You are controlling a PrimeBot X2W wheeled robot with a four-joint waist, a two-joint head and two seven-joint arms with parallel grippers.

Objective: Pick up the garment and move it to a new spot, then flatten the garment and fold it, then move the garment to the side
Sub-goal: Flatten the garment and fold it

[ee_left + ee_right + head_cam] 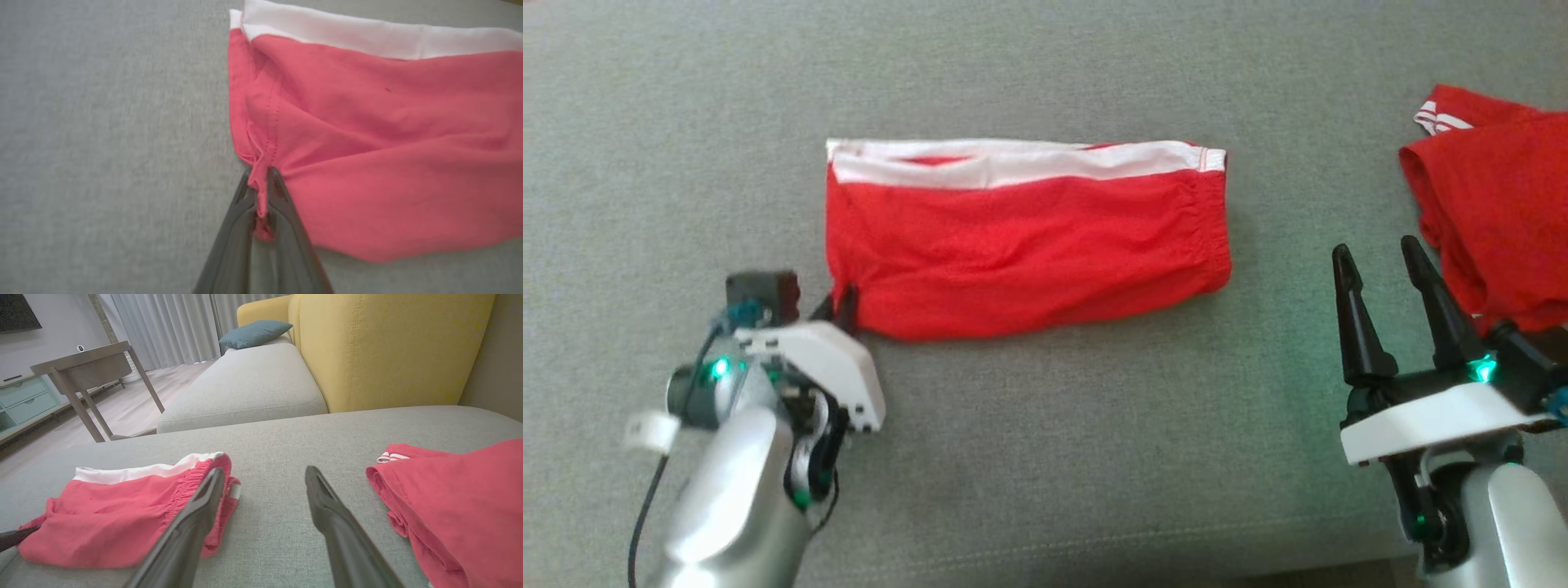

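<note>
Closest to the head camera are the two pale forearms, with the left gripper (pixel 841 306) low at the left and the right gripper (pixel 1374 253) at the right. Under everything spreads the broad grey woven-fabric sofa cushion (pixel 1045 457). At its middle lies the folded red knit garment with a white band along its far edge (pixel 1021 245), a flat oblong whose gathered elastic end points right. A second crumpled red garment with white stripes (pixel 1503 204) sits well apart at the right edge.

The left gripper's dark fingers are clamped on a small pinch of the folded garment's near-left corner, with cloth bunched between them. The right gripper's fingers stand spread wide and hold nothing, above bare cushion between the two garments.

Judging by its wrinkles, the cloth is light, soft and limp. Lifted by one corner it would likely sag and come unfolded, and so thin a pinch may slip. A second hold at the near-right corner, through all layers, looks wise.
</note>
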